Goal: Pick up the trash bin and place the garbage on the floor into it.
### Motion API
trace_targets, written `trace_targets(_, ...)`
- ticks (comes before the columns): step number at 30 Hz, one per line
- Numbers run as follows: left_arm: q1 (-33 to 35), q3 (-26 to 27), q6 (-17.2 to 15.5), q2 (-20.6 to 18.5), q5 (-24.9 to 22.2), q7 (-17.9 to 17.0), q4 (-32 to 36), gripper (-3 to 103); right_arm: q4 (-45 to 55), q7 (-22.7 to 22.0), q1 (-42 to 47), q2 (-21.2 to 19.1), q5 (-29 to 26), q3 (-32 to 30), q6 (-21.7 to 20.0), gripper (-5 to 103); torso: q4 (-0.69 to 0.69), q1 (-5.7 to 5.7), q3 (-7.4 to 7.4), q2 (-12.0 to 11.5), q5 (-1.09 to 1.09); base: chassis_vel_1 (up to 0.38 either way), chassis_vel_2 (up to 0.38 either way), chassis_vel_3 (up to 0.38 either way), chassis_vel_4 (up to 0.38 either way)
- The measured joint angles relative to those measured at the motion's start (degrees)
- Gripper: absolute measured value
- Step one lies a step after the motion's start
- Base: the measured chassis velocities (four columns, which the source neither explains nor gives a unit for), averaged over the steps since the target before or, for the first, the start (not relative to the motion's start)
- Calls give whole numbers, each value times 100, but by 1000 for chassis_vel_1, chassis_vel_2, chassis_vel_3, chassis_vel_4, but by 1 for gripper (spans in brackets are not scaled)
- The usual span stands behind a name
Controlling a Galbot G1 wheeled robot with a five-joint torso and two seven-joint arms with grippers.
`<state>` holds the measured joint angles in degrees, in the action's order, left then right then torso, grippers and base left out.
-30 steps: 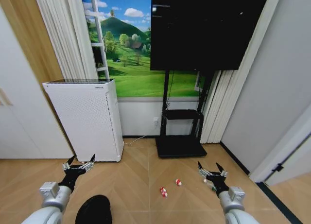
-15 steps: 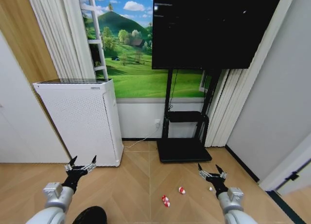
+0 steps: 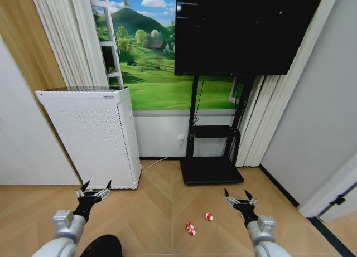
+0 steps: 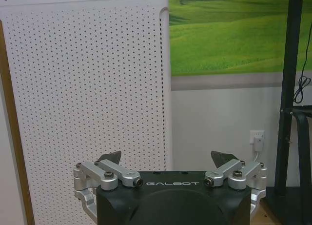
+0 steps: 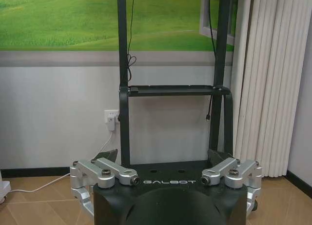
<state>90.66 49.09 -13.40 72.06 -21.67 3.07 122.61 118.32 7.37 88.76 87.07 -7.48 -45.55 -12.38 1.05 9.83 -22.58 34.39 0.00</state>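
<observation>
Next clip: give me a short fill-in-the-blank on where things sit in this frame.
1. Both the left gripper and right gripper are ____ and hold nothing.
2. The two red-and-white wrappers lie on the ____.
3. The trash bin sits below the ____ arm.
4. The white perforated appliance stands ____ of the TV stand.

Missing words: open; floor; left; left

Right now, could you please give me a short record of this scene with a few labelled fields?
left tool: open, empty, raised above the floor in front of the white perforated appliance
right tool: open, empty, raised above the floor, facing the TV stand
trash bin: on the floor at the head view's bottom edge, beside the left arm
garbage: two red-and-white wrappers on the floor, between the arms, nearer the right
garbage in bin: not yet
</observation>
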Motion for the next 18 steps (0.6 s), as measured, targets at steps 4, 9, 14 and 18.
trace_targets(4,2,6,24,16,51,58,-22,100,-23,-6,-11,-6,2,18,-5,100,0,-29,47,-78,0,0,0,0,0)
trace_targets(9,-4,7,44,56,102,91,-30,100,-37,-7,9,-30,-5,6,-6,100,0,-77,123,-200,0,0,0,0,0)
trace_targets(14,11,26,68,109,130,125,-48,100,-83,68,54,-18,-32,-21,35,100,1,-131,197,-329,0,0,0,0,0)
trace_targets(18,27,66,80,123,133,131,-69,100,-148,76,57,-5,-38,-18,52,100,0,-172,247,-419,0,0,0,0,0)
